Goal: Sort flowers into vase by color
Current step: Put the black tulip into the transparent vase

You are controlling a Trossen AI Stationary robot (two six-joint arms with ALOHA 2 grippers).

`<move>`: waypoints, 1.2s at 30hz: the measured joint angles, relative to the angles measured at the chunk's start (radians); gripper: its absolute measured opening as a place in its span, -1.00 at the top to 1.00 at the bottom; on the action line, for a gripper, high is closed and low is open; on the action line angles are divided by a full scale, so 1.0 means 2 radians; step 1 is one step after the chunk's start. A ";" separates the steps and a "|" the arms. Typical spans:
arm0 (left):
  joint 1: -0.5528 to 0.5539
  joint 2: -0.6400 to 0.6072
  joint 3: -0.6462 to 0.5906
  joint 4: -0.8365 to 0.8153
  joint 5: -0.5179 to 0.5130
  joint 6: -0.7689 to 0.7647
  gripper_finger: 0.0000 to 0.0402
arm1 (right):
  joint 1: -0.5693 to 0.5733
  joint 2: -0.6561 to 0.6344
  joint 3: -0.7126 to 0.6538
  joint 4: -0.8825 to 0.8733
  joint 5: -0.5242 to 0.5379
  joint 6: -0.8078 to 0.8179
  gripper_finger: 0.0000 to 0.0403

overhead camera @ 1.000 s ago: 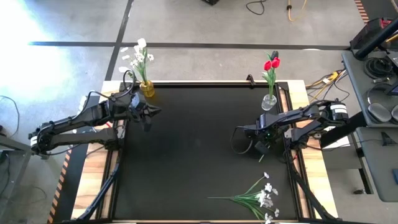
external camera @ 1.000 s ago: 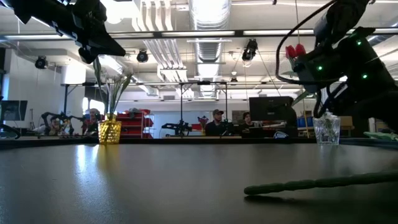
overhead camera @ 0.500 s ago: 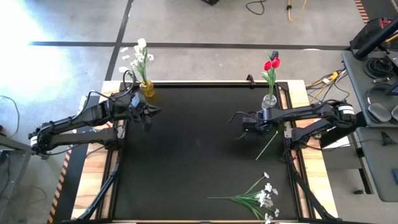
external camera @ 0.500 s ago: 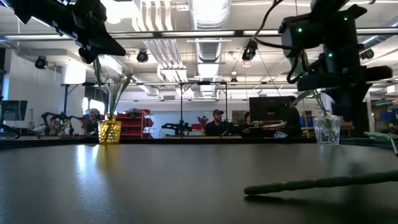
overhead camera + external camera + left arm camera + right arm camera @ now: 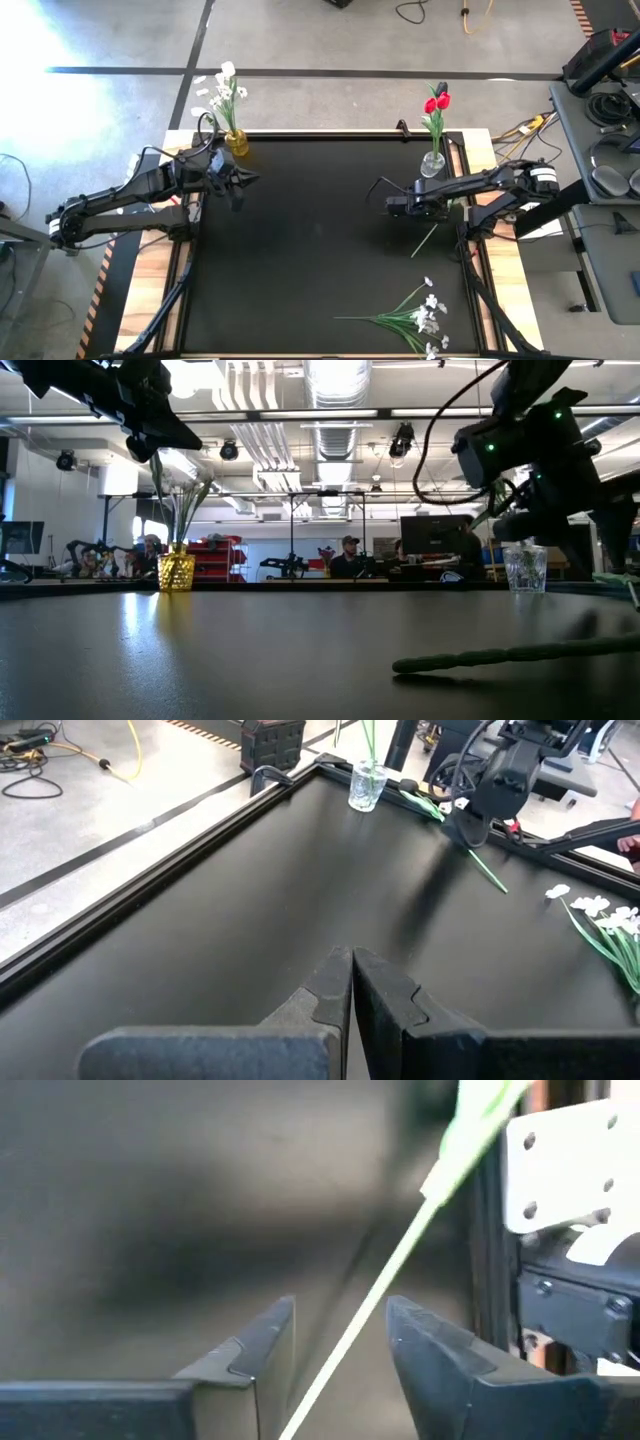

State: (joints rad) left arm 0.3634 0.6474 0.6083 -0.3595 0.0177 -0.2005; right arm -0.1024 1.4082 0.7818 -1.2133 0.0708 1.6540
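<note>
The right arm has turned its gripper and risen a little since a moment ago, its jaws now parted, while the left arm has not stirred. From left: the left end effector (image 5: 248, 180) hangs pinched shut and empty beside the gold vase (image 5: 237, 143) of white flowers (image 5: 222, 88) at the far left corner; the right end effector (image 5: 392, 204) hovers with fingers apart astride a loose green stem (image 5: 428, 240) lying on the black table (image 5: 310, 250), near the glass vase (image 5: 432, 163) of red flowers (image 5: 437, 101); white sprays (image 5: 415, 318) lie by the near edge
</note>
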 joint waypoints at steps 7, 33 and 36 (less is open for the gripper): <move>0.000 -0.001 0.000 0.000 0.000 -0.003 1.00 | 0.015 0.000 -0.029 0.000 0.000 0.088 0.22; 0.000 -0.001 0.000 0.001 0.000 0.002 1.00 | 0.102 0.050 -0.016 0.059 0.031 0.286 0.30; 0.000 0.000 0.000 0.001 0.001 0.000 1.00 | 0.116 0.055 -0.003 0.051 0.032 0.286 0.28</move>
State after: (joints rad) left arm 0.3634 0.6476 0.6083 -0.3573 0.0189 -0.2005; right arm 0.1305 1.5178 0.7750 -1.1108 0.1353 2.2262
